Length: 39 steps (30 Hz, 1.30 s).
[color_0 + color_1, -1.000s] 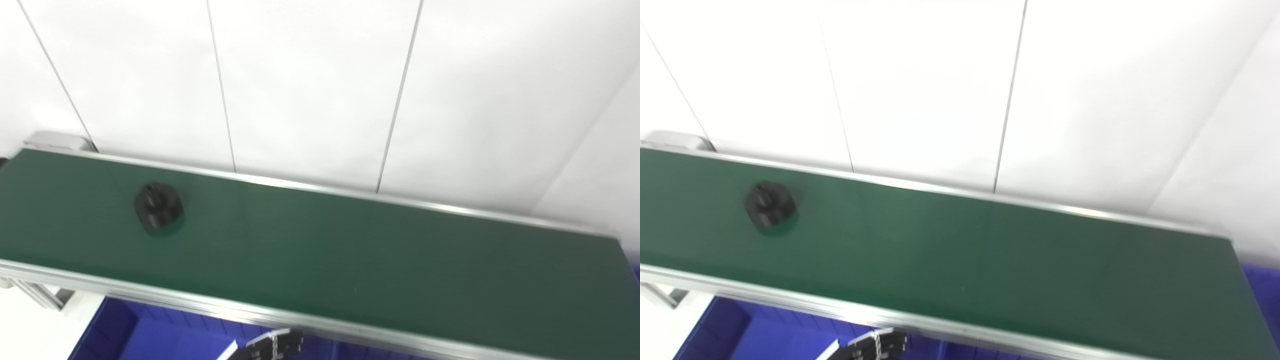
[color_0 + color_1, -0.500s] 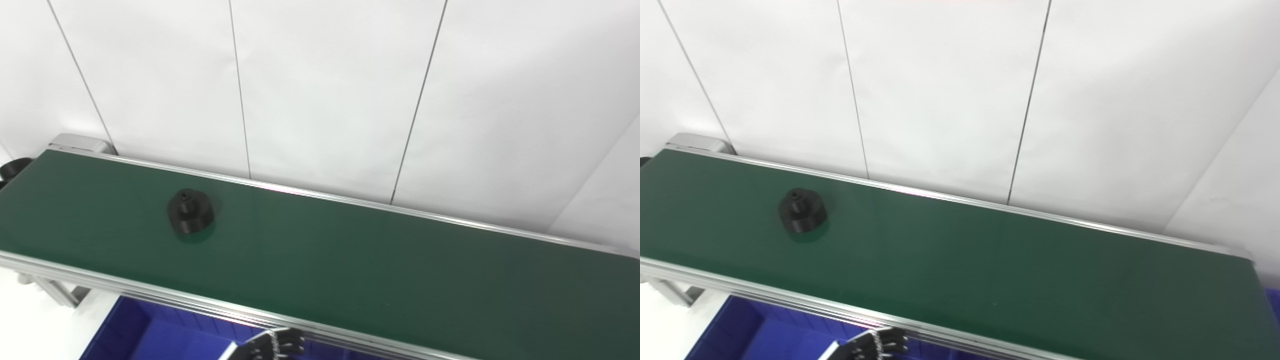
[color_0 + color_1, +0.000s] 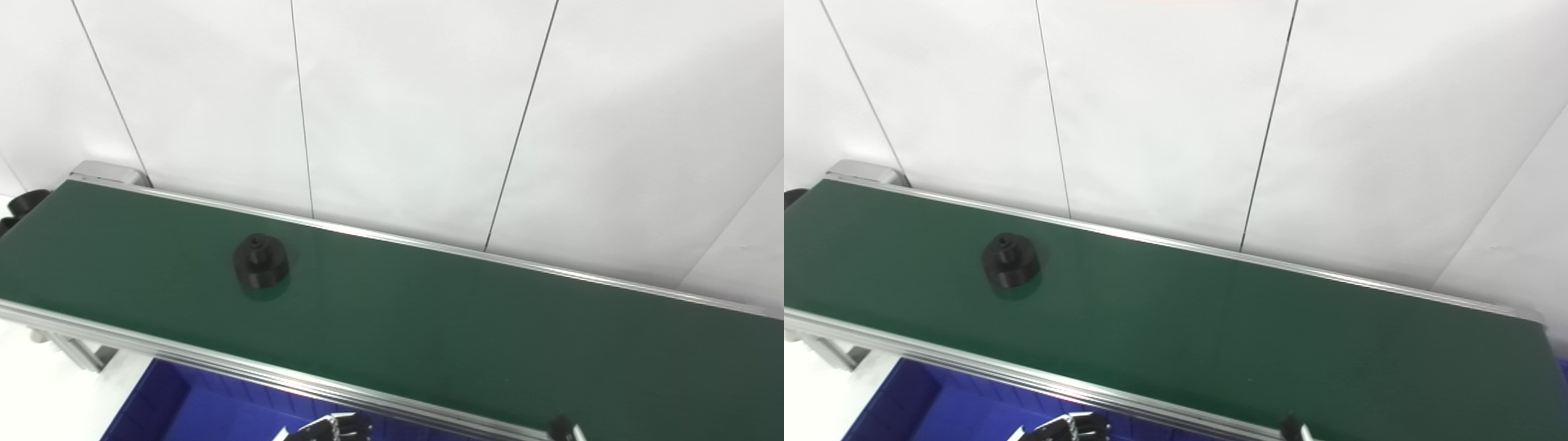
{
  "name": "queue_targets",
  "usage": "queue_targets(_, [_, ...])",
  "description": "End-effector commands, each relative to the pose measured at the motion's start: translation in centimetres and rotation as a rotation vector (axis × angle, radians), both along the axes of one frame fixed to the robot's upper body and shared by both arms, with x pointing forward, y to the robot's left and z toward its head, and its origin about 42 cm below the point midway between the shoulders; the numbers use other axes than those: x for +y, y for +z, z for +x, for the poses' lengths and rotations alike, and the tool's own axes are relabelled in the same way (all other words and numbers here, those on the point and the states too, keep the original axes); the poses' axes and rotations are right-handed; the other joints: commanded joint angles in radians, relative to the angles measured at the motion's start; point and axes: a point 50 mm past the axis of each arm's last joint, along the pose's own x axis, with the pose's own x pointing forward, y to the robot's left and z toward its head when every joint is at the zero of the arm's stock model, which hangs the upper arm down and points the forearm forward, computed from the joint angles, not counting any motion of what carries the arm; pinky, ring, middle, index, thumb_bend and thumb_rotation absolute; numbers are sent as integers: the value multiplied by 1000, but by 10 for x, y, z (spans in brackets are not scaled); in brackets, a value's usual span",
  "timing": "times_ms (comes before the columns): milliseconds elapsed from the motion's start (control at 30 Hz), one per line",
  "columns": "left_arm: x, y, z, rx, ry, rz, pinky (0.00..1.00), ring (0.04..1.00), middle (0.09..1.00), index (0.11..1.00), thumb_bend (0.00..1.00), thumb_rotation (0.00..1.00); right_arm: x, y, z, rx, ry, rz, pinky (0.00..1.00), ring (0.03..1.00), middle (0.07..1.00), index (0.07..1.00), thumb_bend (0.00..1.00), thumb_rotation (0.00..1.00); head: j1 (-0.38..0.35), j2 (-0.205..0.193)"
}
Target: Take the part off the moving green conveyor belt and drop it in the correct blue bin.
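A black round part [image 3: 260,261] with a small raised hub stands on the left portion of the green conveyor belt [image 3: 429,324]; it also shows in the right eye view [image 3: 1010,262]. Only the fingertips of my left hand [image 3: 331,429] show at the bottom edge, below the belt's near rail and over a blue bin [image 3: 202,410]. A dark tip of my right hand [image 3: 560,427] peeks in at the bottom edge by the near rail. Both hands are far from the part, and too little of them shows to tell their state.
The belt runs from upper left to lower right between aluminium rails [image 3: 245,367]. A white panelled wall [image 3: 398,110] rises right behind it. A black object [image 3: 21,202] sits beyond the belt's left end. A bit of blue bin [image 3: 1562,367] shows at the right.
The camera has shifted. The black part has travelled to the right along the belt. The tip of my right hand has come into view at the bottom edge.
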Motion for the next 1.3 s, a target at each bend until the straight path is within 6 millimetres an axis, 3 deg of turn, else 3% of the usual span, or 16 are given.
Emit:
queue_targets(0, [0,8,3,-59,1,23,659,742,773,753,815,317,0,15,2,-94,21,26,835,884,908,937,849,348,5,4])
queue_targets(300, [-4,7,5,-54,-17,76,694,758,784,758,810,293,-3,29,21,-129,56,-18,867,922,940,972,812,367,45,-6])
queue_targets(400, [-4,5,9,-53,-34,106,697,763,791,762,793,312,0,40,38,-134,80,-59,891,939,949,982,809,423,46,-11])
queue_targets(500, [-5,4,12,-55,-40,126,698,764,792,762,780,329,4,50,57,-134,102,-93,837,916,937,973,822,482,44,-14])
queue_targets(700, [-5,3,13,-57,-44,158,698,766,795,761,793,307,15,62,100,-139,155,-152,824,903,929,963,807,571,29,-18])
queue_targets(833, [-4,2,12,-57,-38,164,683,754,789,755,816,302,24,75,123,-145,186,-209,769,873,911,954,771,555,8,-14])
queue_targets(933, [-4,3,11,-59,-38,165,681,753,789,755,818,287,29,85,138,-153,208,-244,755,856,898,945,776,528,-13,-13])
queue_targets(1033, [-4,3,10,-56,-32,159,676,749,785,753,832,310,33,94,152,-152,228,-279,679,810,878,934,801,507,-30,-12])
queue_targets(1267, [-2,6,4,-55,-37,139,671,749,784,753,850,362,48,117,180,-135,275,-325,703,805,874,921,830,434,-95,7])
